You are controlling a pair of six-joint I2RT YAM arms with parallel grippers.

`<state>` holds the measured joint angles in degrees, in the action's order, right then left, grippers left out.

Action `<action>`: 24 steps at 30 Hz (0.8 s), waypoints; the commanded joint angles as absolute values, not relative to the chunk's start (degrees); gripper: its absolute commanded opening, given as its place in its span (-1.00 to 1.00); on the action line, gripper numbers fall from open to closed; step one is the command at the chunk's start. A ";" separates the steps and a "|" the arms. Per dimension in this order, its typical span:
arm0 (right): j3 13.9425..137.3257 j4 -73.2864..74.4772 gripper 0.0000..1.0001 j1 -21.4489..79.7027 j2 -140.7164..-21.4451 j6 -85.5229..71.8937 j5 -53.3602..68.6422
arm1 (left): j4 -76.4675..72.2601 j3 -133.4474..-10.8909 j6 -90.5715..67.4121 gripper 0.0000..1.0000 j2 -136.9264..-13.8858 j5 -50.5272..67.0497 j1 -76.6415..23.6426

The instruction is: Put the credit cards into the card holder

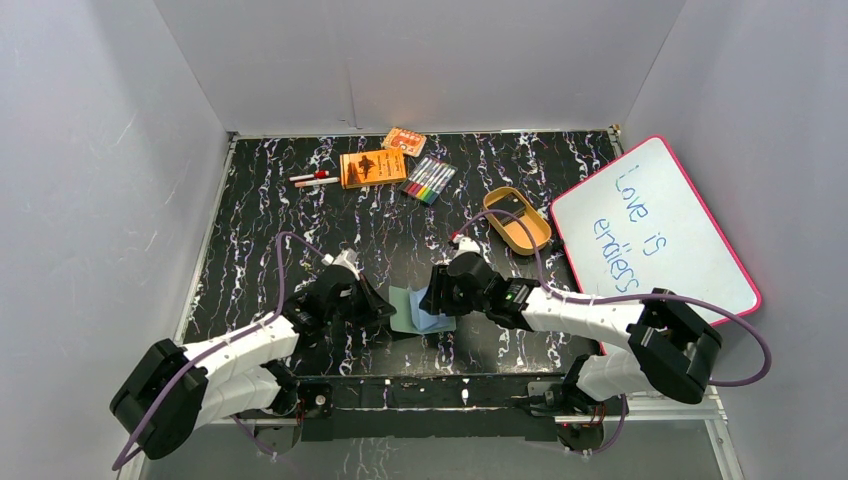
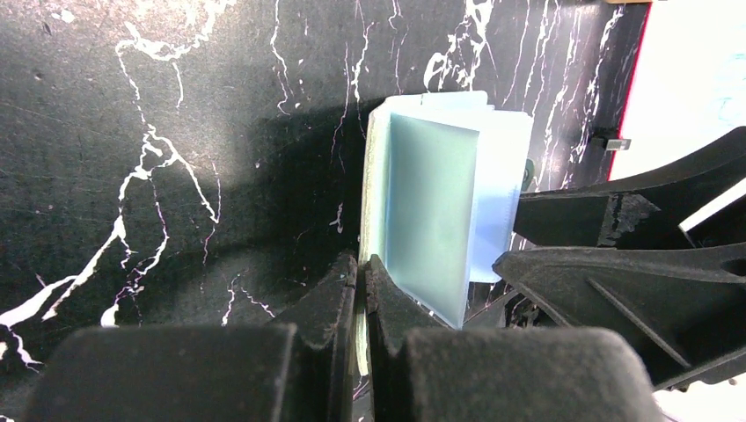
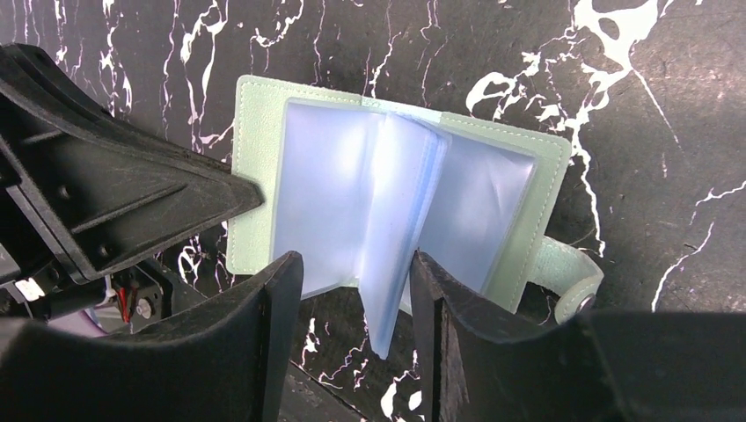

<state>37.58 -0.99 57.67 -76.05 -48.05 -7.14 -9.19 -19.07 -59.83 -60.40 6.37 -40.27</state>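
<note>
Card holder [image 1: 405, 310] is open and held tilted, its left edge raised off the black, white-veined table [image 1: 270, 230], near the front edge and between the two grippers. Its open span runs left-right and its spine runs near-far.

Cover is sage-green with a stitched, grained surface. The sleeves [image 3: 327, 211] are pale blue and glossy. A rounded snap tab [image 3: 570, 274] projects from the cover edge opposite the left arm.

Left gripper [image 2: 361, 264]: fingers pinched together on the thin left cover edge.

Right gripper [image 3: 354, 262]: fingers apart, straddling one upright sleeve leaf without pressing it.

Bare tabletop around the holder's far side.

Farther right: tan oval tray [image 1: 517, 220], then a pink-rimmed whiteboard [image 1: 660, 230] against the wall.

Far edge: marker pack [image 1: 429, 179], two orange boxes [image 1: 372, 168], pens [image 1: 313, 179].
</note>
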 commanded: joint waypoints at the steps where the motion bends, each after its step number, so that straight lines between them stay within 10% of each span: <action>1: 37.21 -1.11 0.08 56.91 -75.49 -48.59 -7.57 | -9.84 -17.86 -58.89 -1.00 -60.63 5.35 -40.52; 10: 39.30 -0.15 -0.36 56.69 -80.84 -46.47 -5.05 | -6.89 -18.28 -57.74 -0.97 -61.21 3.34 -40.52; 17: 40.07 -0.09 -0.61 56.68 -81.04 -45.38 -4.83 | 2.32 -21.90 -56.98 0.11 -56.08 -1.57 -40.52; 24: 40.59 -0.09 -0.64 56.63 -80.95 -44.85 -4.83 | 3.83 -28.02 -55.06 0.26 -51.39 -0.32 -40.51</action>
<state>37.85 0.43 56.73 -81.38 -46.00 -5.06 3.27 -23.51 -56.97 -53.36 -0.64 -40.27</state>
